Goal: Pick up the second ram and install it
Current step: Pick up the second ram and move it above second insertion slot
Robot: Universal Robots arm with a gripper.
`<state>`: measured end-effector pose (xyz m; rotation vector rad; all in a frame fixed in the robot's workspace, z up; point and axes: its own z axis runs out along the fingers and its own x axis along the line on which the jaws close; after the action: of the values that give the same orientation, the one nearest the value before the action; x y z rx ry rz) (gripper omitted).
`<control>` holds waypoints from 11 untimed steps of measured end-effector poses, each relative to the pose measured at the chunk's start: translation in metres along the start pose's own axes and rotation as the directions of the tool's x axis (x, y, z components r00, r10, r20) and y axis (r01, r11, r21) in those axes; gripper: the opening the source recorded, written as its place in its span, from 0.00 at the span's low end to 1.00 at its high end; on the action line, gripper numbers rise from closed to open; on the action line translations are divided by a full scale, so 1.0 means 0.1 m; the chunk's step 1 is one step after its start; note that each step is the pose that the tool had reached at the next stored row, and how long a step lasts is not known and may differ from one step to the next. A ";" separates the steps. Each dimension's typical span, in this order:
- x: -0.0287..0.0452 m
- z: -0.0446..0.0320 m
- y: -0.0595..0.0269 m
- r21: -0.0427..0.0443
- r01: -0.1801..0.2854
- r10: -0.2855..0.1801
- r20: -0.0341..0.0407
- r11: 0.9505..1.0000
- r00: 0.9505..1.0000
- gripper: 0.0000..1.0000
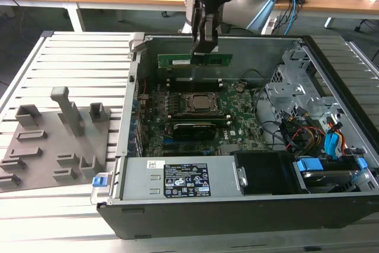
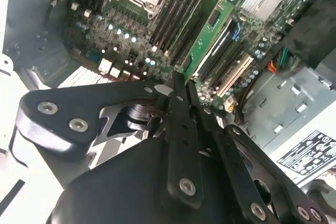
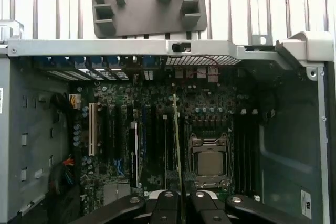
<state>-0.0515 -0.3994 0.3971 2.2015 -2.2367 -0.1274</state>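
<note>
Your black metal gripper [image 1: 204, 50] pinches the second ram [image 1: 177, 60], a long thin green stick, above the big green motherboard [image 1: 243, 119]. You are at the putting-in step. I think it must line up straight with a dark slot [image 3: 245, 150].

The open case [image 1: 237, 211] sat on the slatted table [image 1: 77, 57], with the holder tray [image 1: 41, 167] beside it on the exterior view's left. The second ram [image 1: 177, 60] hung above the motherboard [image 1: 243, 117] inside the case, gripped by the gripper [image 1: 204, 51].

Middle of the second ram [image 1: 174, 61] behind the claw [image 1: 204, 50]
</note>
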 end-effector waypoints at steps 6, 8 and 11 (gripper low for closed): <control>-0.001 0.041 -0.231 -0.002 0.000 0.000 0.000 1.000 1.000 0.14; -0.002 0.061 -0.317 -0.003 0.000 0.000 0.000 1.000 1.000 0.14; -0.001 0.099 -0.341 -0.004 0.000 0.000 0.000 1.000 1.000 0.14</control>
<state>-0.0180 -0.3992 0.3852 2.1994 -2.2347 -0.1313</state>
